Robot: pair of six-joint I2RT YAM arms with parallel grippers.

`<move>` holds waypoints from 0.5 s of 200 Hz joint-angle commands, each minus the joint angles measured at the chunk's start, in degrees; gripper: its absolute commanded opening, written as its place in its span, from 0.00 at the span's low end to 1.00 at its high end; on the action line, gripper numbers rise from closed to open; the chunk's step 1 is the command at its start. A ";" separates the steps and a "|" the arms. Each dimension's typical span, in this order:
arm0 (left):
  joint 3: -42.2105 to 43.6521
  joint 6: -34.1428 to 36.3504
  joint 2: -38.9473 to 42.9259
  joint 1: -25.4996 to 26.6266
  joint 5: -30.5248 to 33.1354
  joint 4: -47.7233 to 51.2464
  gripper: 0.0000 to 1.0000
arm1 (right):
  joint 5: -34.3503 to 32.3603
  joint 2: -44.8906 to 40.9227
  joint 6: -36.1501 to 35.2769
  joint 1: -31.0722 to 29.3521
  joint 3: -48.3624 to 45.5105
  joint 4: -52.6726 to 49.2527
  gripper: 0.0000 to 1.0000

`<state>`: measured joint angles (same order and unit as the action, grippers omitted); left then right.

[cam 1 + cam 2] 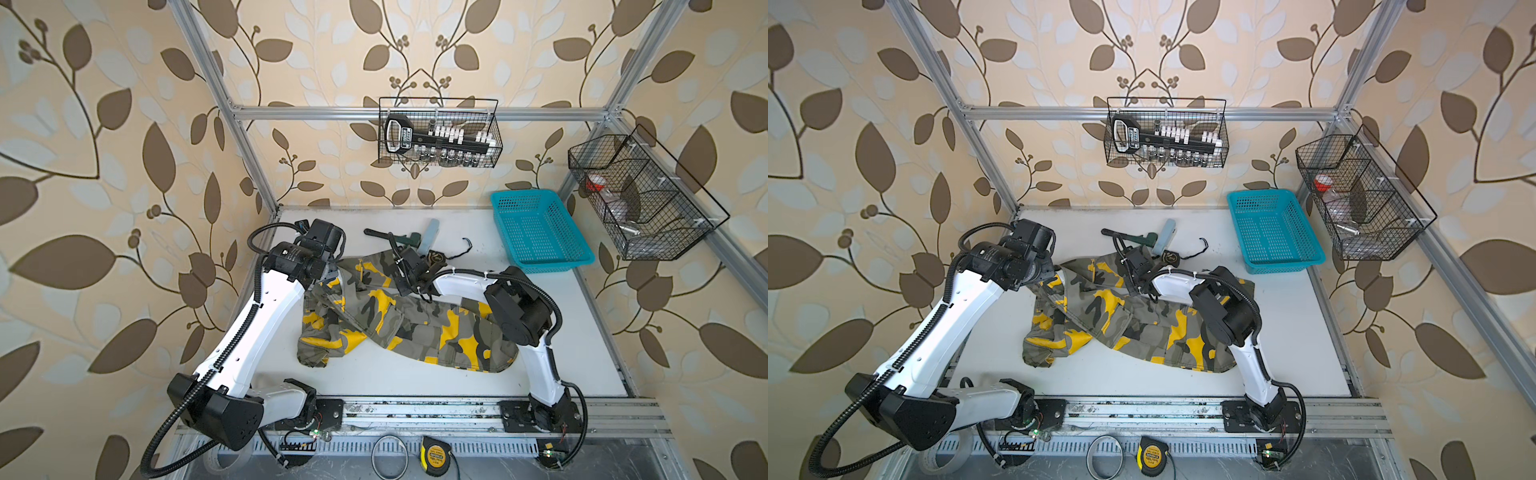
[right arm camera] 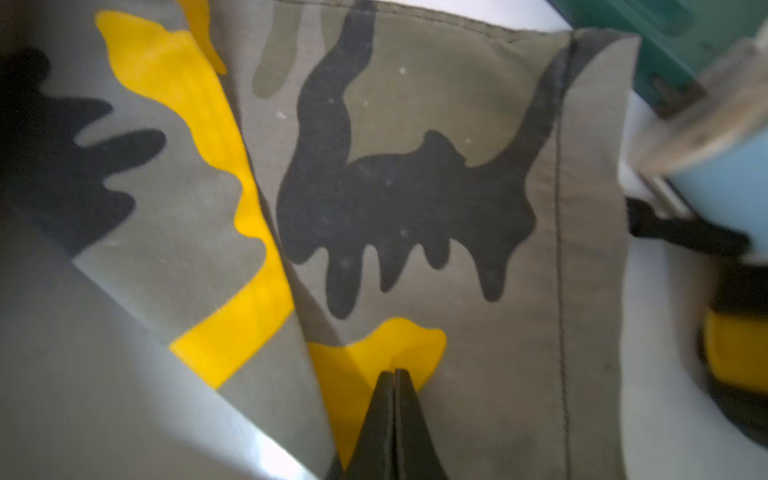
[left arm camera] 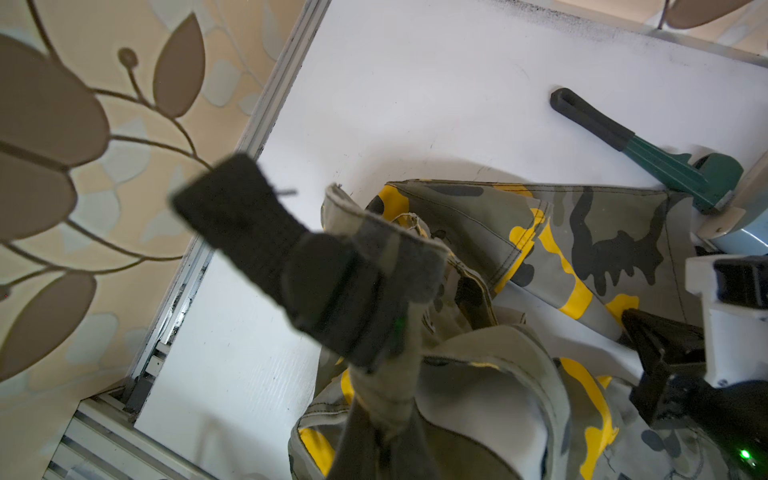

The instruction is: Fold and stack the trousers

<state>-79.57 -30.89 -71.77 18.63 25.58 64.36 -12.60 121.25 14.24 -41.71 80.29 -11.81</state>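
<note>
The camouflage trousers [image 1: 395,324] [image 1: 1121,324] lie crumpled across the middle of the white table [image 1: 395,374], one leg reaching towards the front right. My left gripper [image 1: 328,279] [image 3: 384,440] is at their far left end, shut on a bunched strip of cloth near the waist; a black strap [image 3: 249,232] sticks up beside it. My right gripper [image 1: 419,291] [image 2: 395,372] sits on the far middle part of the trousers [image 2: 415,187]. Its jaws are pressed together, holding nothing, over a yellow patch.
A turquoise basket [image 1: 540,232] stands at the back right. Behind the trousers lie a green wrench [image 1: 390,237] [image 3: 665,162], a pale blue object [image 1: 431,235] and a dark tag with a cord [image 1: 438,258]. Wire baskets [image 1: 440,133] hang on the walls. A tape measure [image 1: 434,453] lies below the front rail.
</note>
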 commanded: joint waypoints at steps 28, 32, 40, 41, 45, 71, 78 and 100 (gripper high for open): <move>-4.56 2.61 2.10 -0.70 2.38 1.11 0.00 | -2.86 -18.35 5.66 5.54 -21.50 -1.66 0.00; -4.47 2.66 2.30 -0.70 2.02 1.12 0.00 | -2.80 -19.93 6.06 6.33 -23.39 -1.36 0.00; -4.38 2.77 2.66 -0.70 1.05 1.03 0.00 | -2.69 -22.73 6.53 7.73 -26.86 -0.92 0.00; -4.37 2.77 2.67 -0.66 0.96 1.03 0.00 | -2.69 -23.04 6.56 7.94 -27.25 -0.88 0.00; -4.17 2.85 2.76 -0.70 0.32 1.03 0.00 | -2.63 -24.23 6.59 8.50 -28.57 -0.78 0.00; -2.67 3.03 3.08 -0.69 -2.47 0.79 0.00 | 1.09 -28.14 3.87 9.57 -30.26 0.52 0.03; -2.24 3.00 3.12 -0.68 -2.34 0.70 0.00 | 2.04 -28.14 3.00 9.03 -29.10 1.04 0.19; -1.56 2.60 3.26 -0.70 -2.24 0.59 0.00 | 1.27 -24.89 0.71 5.48 -22.14 -0.05 0.60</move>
<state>-81.45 -28.60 -70.52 18.63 22.90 64.93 -12.82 94.15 17.96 -32.69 51.55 -13.08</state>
